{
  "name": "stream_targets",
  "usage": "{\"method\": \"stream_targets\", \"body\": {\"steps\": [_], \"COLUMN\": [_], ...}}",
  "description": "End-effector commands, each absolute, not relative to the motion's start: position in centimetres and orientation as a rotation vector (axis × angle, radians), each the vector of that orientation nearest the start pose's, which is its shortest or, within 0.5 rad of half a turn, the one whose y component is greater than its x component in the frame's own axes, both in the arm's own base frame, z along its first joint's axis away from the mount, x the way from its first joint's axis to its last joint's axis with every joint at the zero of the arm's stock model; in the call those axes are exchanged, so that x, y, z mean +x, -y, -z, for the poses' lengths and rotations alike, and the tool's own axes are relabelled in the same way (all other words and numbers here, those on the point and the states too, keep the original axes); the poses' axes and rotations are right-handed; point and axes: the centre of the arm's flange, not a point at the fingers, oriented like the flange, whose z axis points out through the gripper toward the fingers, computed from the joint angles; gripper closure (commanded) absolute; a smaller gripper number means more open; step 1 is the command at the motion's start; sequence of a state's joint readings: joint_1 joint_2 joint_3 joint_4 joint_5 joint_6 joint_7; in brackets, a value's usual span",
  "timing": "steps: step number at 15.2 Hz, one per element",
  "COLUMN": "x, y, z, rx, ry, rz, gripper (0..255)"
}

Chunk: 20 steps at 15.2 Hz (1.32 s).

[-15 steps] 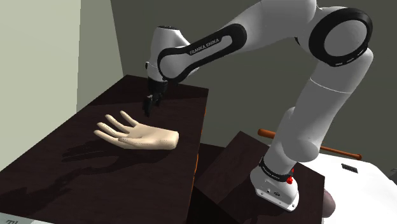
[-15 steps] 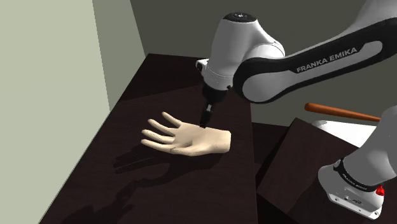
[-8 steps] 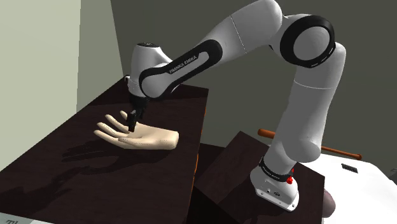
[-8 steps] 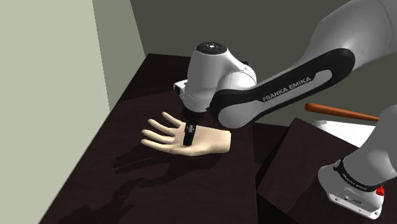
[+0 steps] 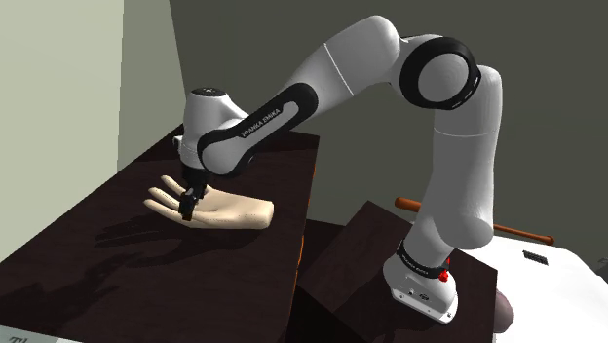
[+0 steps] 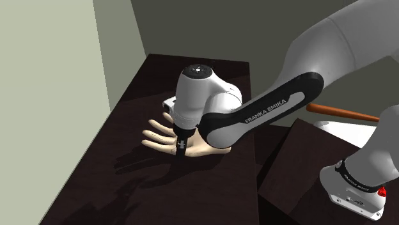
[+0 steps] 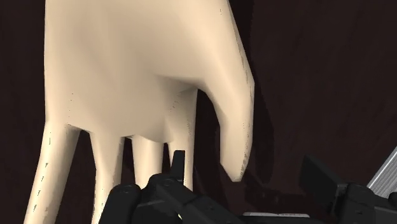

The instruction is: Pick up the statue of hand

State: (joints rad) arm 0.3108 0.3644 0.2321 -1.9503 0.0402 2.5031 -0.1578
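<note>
Black two-finger pincer (image 5: 188, 207) low over dark-brown bench (image 5: 117, 263), fingers wide apart. Cream hand-shaped statue (image 7: 140, 76) lies flat directly under pincer, thumb tip btwn fingers, not clasped.

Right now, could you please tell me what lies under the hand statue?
The dark table lies beneath the hand statue; the statue itself covers the tabletop directly under it.

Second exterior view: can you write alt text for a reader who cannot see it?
A white robot arm holds its black gripper right over a beige hand statue lying flat on a dark table.
</note>
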Motion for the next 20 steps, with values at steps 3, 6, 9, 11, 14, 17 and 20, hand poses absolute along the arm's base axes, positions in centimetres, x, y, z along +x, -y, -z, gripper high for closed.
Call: {"method": "stream_targets", "body": {"steps": [3, 6, 9, 11, 14, 17, 20], "x": [54.8, 54.8, 54.8, 54.8, 54.8, 54.8, 54.8], "y": [-32.1, -32.1, -32.1, -32.1, -32.1, -32.1, -32.1], "z": [-29.2, -29.2, -29.2, -29.2, -29.2, -30.2, -31.8], "rx": [-2.832, -2.832, -2.832, -2.832, -2.832, -2.832, -2.832], "ry": [0.952, 0.952, 0.952, 0.952, 0.952, 0.952, 0.952], "rz": [0.259, 0.259, 0.259, 0.259, 0.259, 0.259, 0.259], "gripper": [0, 255, 255, 255, 255, 255, 255]}}
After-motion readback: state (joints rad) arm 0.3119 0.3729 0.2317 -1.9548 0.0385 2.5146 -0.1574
